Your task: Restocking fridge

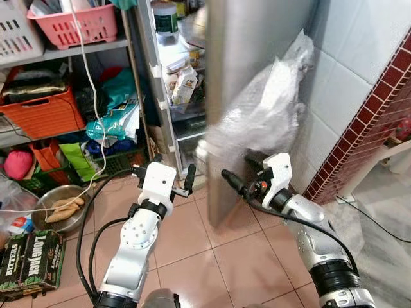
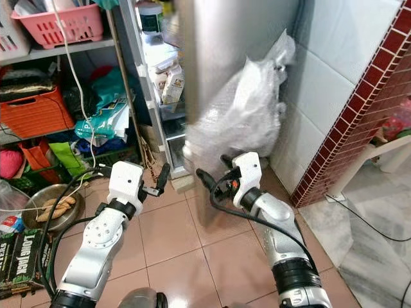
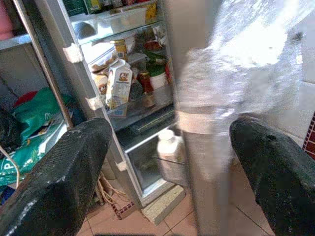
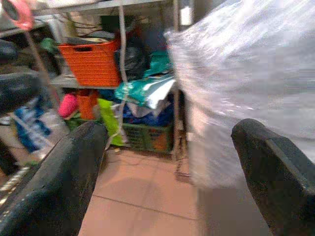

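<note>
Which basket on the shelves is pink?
The pink basket sits up on the top shelf. The orange crate below it is orange, and the basket at the far left looks white.

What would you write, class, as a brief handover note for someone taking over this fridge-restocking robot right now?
Left claw: open, empty, raised before the open fridge interior.
Right claw: open, empty, at the lower edge of the fridge door, near the clear plastic wrap hanging on it.
Fridge: door stands open; shelves already hold a carton, jars and a white jug low down.
Done: fridge opened, robot in position.
Left: neither claw carries an item, and the fridge door must be pushed shut. The door looks blurred, so it may be moving; check it before pushing it.
</note>
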Controlling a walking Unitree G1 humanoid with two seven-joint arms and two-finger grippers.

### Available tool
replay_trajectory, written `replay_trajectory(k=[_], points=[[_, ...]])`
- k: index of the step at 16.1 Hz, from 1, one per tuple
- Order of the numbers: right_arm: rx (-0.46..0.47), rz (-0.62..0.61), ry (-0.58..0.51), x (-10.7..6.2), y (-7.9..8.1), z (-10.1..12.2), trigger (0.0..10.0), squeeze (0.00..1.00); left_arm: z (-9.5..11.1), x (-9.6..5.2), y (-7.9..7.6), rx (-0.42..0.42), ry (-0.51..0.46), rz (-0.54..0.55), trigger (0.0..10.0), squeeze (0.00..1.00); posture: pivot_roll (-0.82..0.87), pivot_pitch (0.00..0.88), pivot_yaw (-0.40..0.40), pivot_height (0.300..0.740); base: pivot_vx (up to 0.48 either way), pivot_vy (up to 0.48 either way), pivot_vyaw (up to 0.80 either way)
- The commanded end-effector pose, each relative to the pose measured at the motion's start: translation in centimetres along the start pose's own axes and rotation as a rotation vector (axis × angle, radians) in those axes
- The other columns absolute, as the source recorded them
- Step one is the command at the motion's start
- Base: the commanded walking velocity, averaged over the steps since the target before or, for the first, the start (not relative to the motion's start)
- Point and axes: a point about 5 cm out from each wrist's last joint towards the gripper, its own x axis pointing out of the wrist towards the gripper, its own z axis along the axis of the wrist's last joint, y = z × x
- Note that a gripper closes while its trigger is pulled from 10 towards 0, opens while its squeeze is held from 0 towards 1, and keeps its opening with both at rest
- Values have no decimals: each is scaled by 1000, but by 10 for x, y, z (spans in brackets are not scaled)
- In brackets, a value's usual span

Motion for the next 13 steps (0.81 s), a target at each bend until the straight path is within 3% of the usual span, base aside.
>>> replay_trajectory(k=[1,5,8,10,11,12,13], points=[[-38,-53,-15,0,-3,4,10000,0,0,1,0,10,3,-11,10000,0,45,9,39,740,0,0,0],[7,-209,-2,-2,3,-9,10000,0,-1,0,0,9,6,-7,10000,0,46,3,35,740,0,0,0],[-73,-317,162,0,-2,-24,10000,0,-1,1,-1,6,5,-10,10000,0,43,2,37,740,0,0,0],[-54,-313,110,1,-3,-17,10000,0,-1,1,-2,4,6,-12,10000,0,41,3,36,740,0,0,0],[-101,-347,46,3,-9,-6,10000,0,-1,1,-2,2,5,-11,10000,0,39,3,35,740,0,0,0],[-128,-358,63,3,-10,-5,10000,0,-1,1,-2,2,5,-10,10000,0,39,2,34,740,0,0,0],[-91,-323,48,2,-10,-4,10000,0,-1,1,-2,1,5,-10,10000,0,42,0,33,740,0,0,0]])
